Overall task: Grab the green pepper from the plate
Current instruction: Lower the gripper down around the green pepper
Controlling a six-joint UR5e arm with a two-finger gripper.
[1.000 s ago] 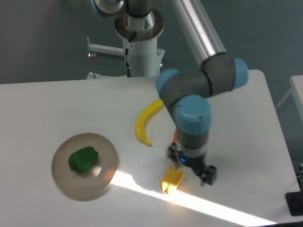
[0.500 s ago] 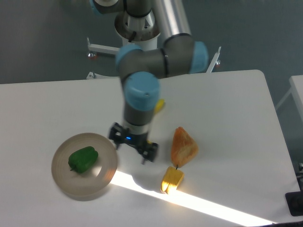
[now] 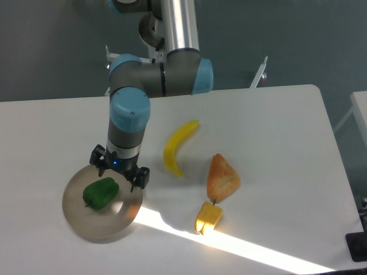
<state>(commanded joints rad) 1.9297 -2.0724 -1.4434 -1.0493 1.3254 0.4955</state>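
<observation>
Currently your hand [image 3: 120, 173], fingers apart, hangs over the plate [image 3: 76, 215] rim: centre it above the green pepper [image 3: 101, 193] before descending.

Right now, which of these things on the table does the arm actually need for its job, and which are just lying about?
Needed:
green pepper
plate it lies on
pincer, open, hanging over the plate's upper edge beside the pepper

Lying about:
banana
orange wedge-shaped piece
small yellow pepper
</observation>
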